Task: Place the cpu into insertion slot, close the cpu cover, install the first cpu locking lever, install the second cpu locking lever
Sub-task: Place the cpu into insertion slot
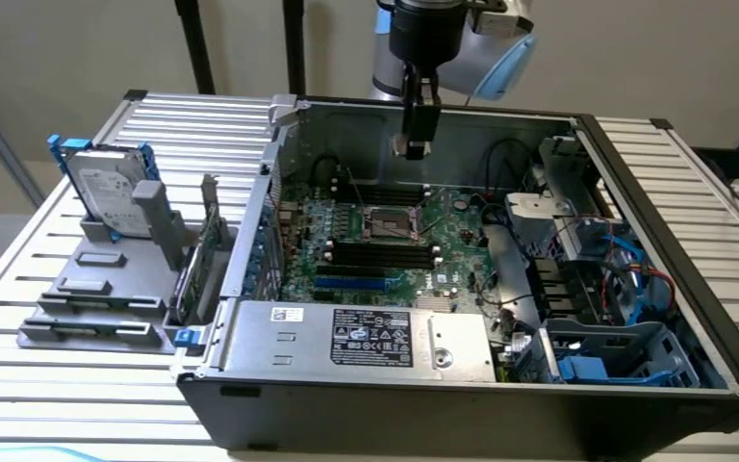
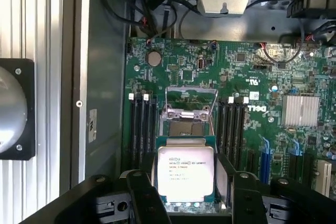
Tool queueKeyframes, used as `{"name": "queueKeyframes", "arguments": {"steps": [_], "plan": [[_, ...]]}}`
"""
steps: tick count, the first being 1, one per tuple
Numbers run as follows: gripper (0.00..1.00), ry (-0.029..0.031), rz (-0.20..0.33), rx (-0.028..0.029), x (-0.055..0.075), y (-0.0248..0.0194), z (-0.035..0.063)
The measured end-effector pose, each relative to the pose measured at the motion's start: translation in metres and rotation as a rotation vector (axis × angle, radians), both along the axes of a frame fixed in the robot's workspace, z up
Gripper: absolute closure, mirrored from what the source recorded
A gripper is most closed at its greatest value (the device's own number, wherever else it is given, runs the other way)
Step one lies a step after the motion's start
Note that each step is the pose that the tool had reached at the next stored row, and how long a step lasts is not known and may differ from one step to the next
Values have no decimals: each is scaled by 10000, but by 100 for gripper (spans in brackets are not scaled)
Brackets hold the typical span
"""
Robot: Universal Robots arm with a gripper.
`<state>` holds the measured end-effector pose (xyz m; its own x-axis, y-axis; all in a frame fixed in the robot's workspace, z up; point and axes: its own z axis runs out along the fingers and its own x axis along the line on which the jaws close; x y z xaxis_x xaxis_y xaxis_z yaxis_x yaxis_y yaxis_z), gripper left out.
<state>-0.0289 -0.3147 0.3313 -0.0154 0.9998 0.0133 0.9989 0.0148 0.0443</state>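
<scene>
This is a robotics lab bench set up for computer assembly trials. A desktop computer case (image 1: 472, 409) lies open on its side on a table (image 1: 74, 404) of ribbed aluminium slats, its green motherboard (image 1: 453, 226) and power supply (image 1: 344, 337) bare to view. At twelve o'clock from the case in the exterior view, a robot arm (image 1: 427, 29) reaches down, its gripper (image 1: 415, 144) gripping the cpu (image 2: 186, 172) above the board. At nine o'clock a grey fixture (image 1: 93, 289) props a hard drive (image 1: 103, 192) upright. Behind, at eleven o'clock, black poles (image 1: 196, 43) rise against a plain pale wall (image 1: 62, 48).
</scene>
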Motion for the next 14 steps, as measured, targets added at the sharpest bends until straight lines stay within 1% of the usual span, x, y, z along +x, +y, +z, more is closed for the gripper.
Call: {"name": "queueKeyframes", "arguments": {"steps": [2, 7, 8, 11, 14], "plan": [[45, 29, -2, -1, -3, 0, -18], [45, 177, -2, -22, -13, 0, -53], [45, 186, -2, -23, -17, 0, -57], [45, 187, 0, -22, -21, -2, -75], [45, 188, -2, -23, -22, -11, -124]]}}
